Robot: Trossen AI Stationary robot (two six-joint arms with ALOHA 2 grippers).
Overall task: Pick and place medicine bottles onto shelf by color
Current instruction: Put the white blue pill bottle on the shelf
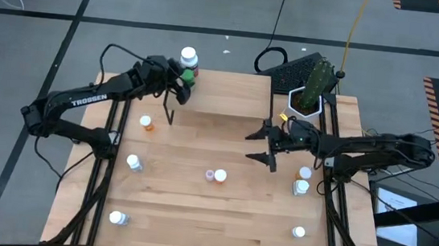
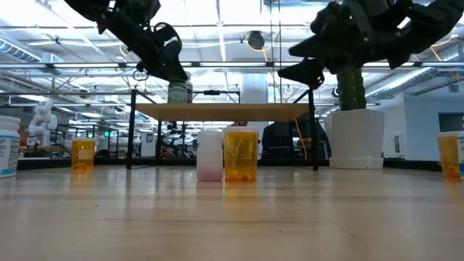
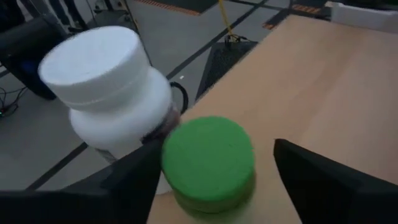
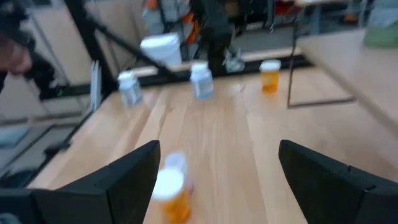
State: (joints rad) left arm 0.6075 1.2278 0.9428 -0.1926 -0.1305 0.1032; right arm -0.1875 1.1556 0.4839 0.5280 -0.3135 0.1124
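The shelf (image 1: 222, 91) stands at the table's far side; it also shows in the low view (image 2: 239, 110). On its far left corner stand a green-capped bottle (image 1: 185, 77) and a white bottle (image 1: 189, 55). My left gripper (image 1: 178, 87) is open, with a finger on either side of the green-capped bottle (image 3: 208, 162), which stands next to the white bottle (image 3: 109, 93). My right gripper (image 1: 256, 147) is open and empty above the table, right of centre. An orange bottle (image 4: 169, 193) and a purplish one (image 1: 210, 174) stand on the table ahead of it. My left gripper has its fingers at the green-capped bottle's two sides, coming at a downward slant from the table's left. One finger (image 3: 140, 177) lies close against the cap (image 3: 171, 155); whether it touches, I cannot tell. The other finger stands apart. The bottle stands upright on the shelf.
More bottles stand on the table: an orange one (image 1: 148, 122), white ones at the left (image 1: 133, 161) and near left (image 1: 118, 217), two at the right (image 1: 303, 179), one near right (image 1: 298, 232). A cactus pot (image 1: 306, 99) stands beside the shelf's right end.
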